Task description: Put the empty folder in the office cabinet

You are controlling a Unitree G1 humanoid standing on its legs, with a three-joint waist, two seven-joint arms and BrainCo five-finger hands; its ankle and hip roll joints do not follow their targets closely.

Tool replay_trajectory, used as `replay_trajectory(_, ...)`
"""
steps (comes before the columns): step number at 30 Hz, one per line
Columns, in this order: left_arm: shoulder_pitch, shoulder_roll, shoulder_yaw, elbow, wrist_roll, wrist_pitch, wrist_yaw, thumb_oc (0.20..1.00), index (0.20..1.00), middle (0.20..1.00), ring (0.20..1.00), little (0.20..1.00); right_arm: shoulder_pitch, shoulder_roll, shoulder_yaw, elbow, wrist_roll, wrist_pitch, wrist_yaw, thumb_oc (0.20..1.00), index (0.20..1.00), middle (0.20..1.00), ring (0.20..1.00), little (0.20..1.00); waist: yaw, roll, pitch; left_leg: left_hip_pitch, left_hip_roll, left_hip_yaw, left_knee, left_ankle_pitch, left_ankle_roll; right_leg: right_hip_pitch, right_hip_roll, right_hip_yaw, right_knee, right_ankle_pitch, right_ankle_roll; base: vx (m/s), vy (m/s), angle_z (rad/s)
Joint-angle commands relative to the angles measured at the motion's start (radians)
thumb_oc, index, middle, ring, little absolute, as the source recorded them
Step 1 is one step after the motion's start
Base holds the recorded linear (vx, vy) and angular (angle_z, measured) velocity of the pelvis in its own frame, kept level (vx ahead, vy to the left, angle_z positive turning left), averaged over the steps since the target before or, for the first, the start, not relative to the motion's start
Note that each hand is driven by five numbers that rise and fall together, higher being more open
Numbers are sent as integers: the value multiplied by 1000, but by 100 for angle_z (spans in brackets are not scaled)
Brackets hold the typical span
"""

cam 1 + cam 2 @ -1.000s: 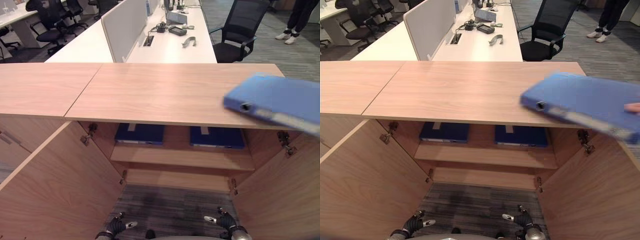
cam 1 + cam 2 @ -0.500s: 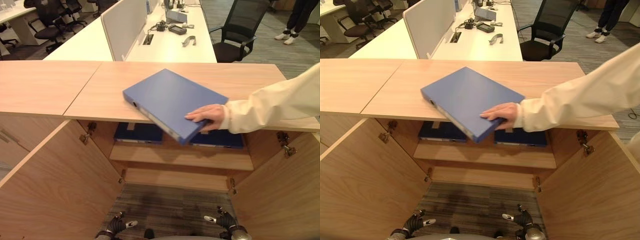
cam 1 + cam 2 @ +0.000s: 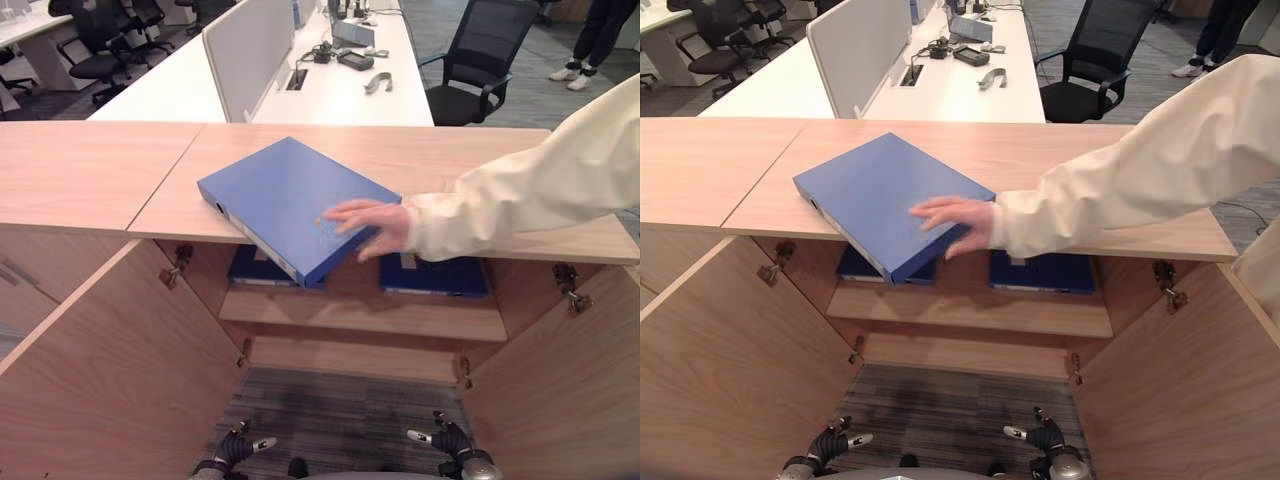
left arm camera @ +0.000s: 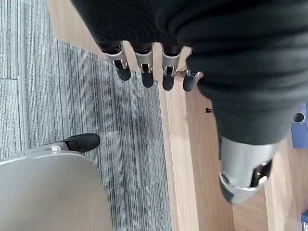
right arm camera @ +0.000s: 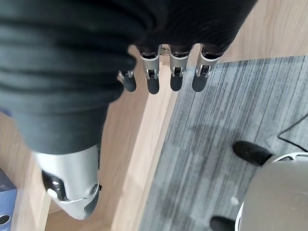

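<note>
Blue folder lying flat on the wooden top of the office cabinet, in the centre of the head views. Long axis running diagonally, from the upper left toward the lower right of the frame; spine side with a small round hole turned to the lower left. Lower right corner of the folder sticking out past the front edge of the top, over the open cabinet.

Person's hand resting flat on the right part of the folder, fingers spread, with a cream sleeve coming in from the right edge of the frame.

Below the top, both cabinet doors swung open: left door at the lower left, right door at the lower right. Inside, on the upper shelf, two dark blue folders lying flat side by side: one partly hidden behind the overhanging folder, the other to its right.

Left hand low at the bottom edge, left of centre, above the grey carpet; in its wrist view fingers straight and relaxed, holding nothing. Right hand at the bottom edge, right of centre; in its wrist view fingers also straight, empty. Both hands well apart from the folder.

Behind the cabinet, white desks with a divider panel, and a black office chair in the upper right.
</note>
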Motion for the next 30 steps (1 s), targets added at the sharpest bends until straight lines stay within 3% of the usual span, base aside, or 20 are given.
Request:
replay_trajectory(1,-93,3,9,27,-18,-39,12,1000,1000,1000,1000,1000,-68,7,22,33,10,-25,-5,1000,1000,1000,1000,1000,21,-26,9,31,-7,-7,10,-85,-19,-9,-66,29,42,-20,100,0,0,0)
replay_trajectory(7,-99,11,15,-13,-40,-54,28,1000,1000,1000,1000,1000,-67,9,20,33,14,-28,-6,1000,1000,1000,1000,1000,23,-27,9,33,-7,-9,10,-86,-19,-5,-68,27,41,-20,100,0,0,0)
replay_trajectory(8,-131,95,-30,-115,80,-149,92,1000,1000,1000,1000,1000,-55,4,18,34,20,-34,-10,1000,1000,1000,1000,1000,22,-27,11,36,-6,-10,10,-87,-21,-4,-67,26,43,-21,101,0,0,0)
replay_trajectory(9,-217,142,-20,-201,52,-112,108,1000,1000,1000,1000,1000,-63,-5,24,7,7,-47,-17,1000,1000,1000,1000,1000,19,-27,11,34,-7,-10,10,-85,-22,-6,-67,28,43,-21,102,0,0,0)
replay_trajectory(10,-165,100,26,-98,-24,-43,27,1000,1000,1000,1000,1000,-63,-7,18,7,20,-37,2,1000,1000,1000,1000,1000,19,-24,11,32,-8,-9,10,-84,-21,-8,-67,29,43,-20,102,1,25,10)
replay_trajectory(11,-151,137,13,-214,-13,-151,72,1000,1000,1000,1000,1000,-47,-12,8,7,21,-44,-8,1000,1000,1000,1000,1000,20,-23,10,30,-8,-11,10,-84,-22,-11,-69,26,45,-20,103,-4,33,-5)
replay_trajectory(12,-97,112,58,-206,-40,-99,63,1000,1000,1000,1000,1000,-45,-15,-2,4,10,-49,-5,1000,1000,1000,1000,1000,27,-23,9,29,-9,-9,10,-84,-21,-10,-70,24,45,-20,104,6,19,-4)
replay_trajectory(16,-18,152,150,-511,12,-127,146,1000,1000,1000,1000,1000,-33,-8,-28,-11,-8,-46,-18,1000,1000,1000,1000,1000,44,-28,11,23,-11,-21,10,-83,-20,-8,-72,13,44,-20,104,7,-2,-1)
replay_trajectory(18,2,172,221,-645,93,-140,238,1000,1000,1000,1000,1000,-35,8,-39,4,-17,-49,-31,1000,1000,1000,1000,1000,59,-34,9,20,-12,-27,10,-82,-22,-5,-72,5,40,-21,106,19,-19,15)
replay_trajectory(22,18,198,278,-824,201,-158,328,1000,1000,1000,1000,1000,-32,14,-34,-1,-33,-54,-40,1000,1000,1000,1000,1000,67,-41,4,22,-10,-30,10,-86,-25,4,-73,-2,36,-24,107,24,-15,11)
replay_trajectory(30,-1,189,317,-1020,276,-187,440,1000,1000,1000,1000,1000,-38,26,-4,16,-39,-56,-51,1000,1000,1000,1000,1000,72,-48,-4,26,-6,-30,10,-92,-28,10,-71,-7,31,-25,104,4,-2,1)
